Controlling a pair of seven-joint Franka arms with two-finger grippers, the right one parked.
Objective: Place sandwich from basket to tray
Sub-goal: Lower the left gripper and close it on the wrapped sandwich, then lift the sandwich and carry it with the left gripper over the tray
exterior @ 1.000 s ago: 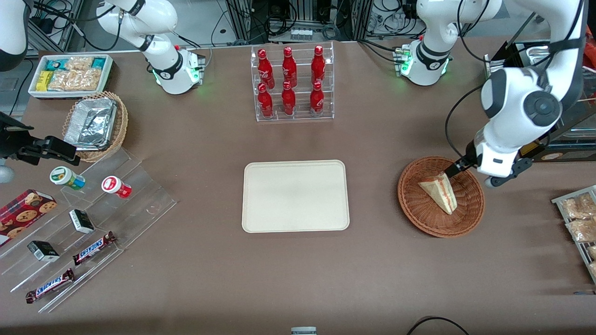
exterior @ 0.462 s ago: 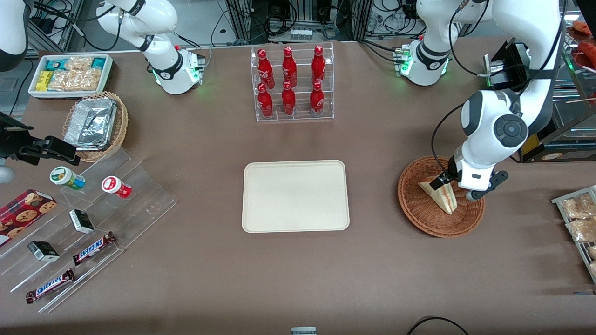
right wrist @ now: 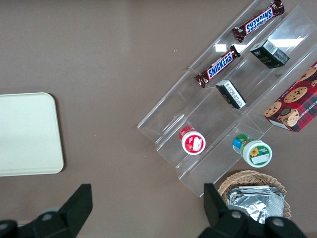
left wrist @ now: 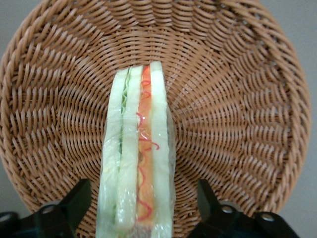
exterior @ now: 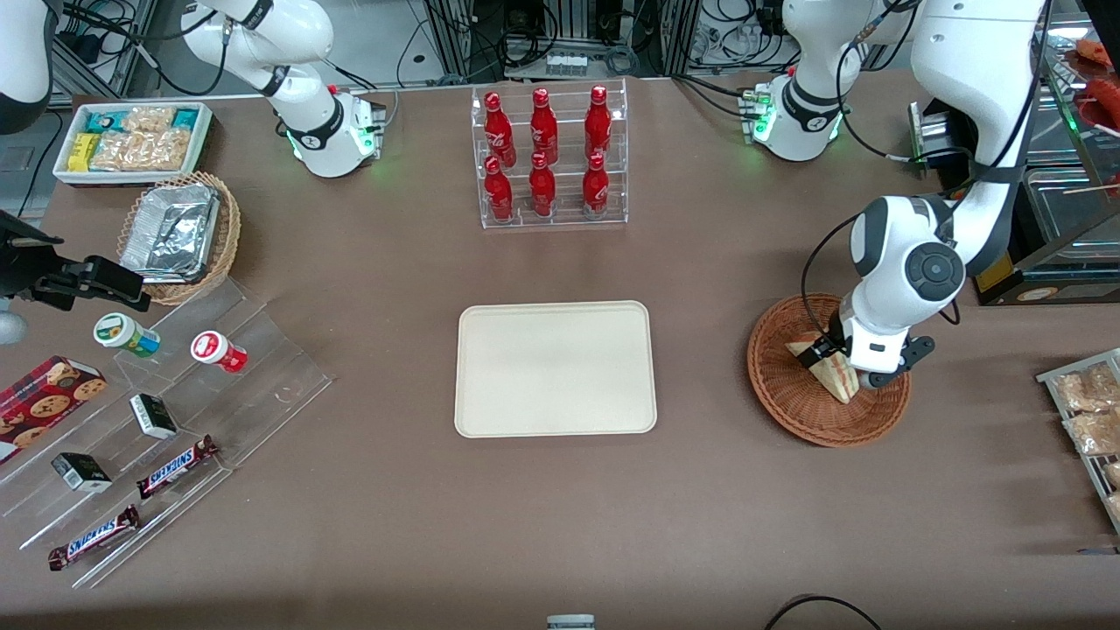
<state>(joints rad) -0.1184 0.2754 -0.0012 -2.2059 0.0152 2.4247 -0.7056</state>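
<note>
The sandwich (exterior: 827, 374), a wrapped pale wedge with an orange-red and green filling stripe, lies in the reddish-brown wicker basket (exterior: 787, 407) toward the working arm's end of the table. My left gripper (exterior: 838, 360) is directly over the sandwich. In the left wrist view the sandwich (left wrist: 138, 153) lies between the two black fingers (left wrist: 74, 203), with a gap on each side, so the gripper (left wrist: 141, 206) is open and straddles it. The basket (left wrist: 237, 99) fills that view. The cream tray (exterior: 554, 368) lies flat at the table's middle and shows in the right wrist view (right wrist: 25, 134).
A clear rack of red bottles (exterior: 547, 157) stands farther from the camera than the tray. A tiered acrylic stand with snacks (exterior: 157, 411), a tan basket of foil containers (exterior: 179, 234) and a white snack bin (exterior: 131, 140) lie toward the parked arm's end. A wire rack of packets (exterior: 1089, 411) is beside the basket.
My left gripper has moved mostly straight down over the sandwich, with its fingers now on either side of it. The sandwich has not moved.
</note>
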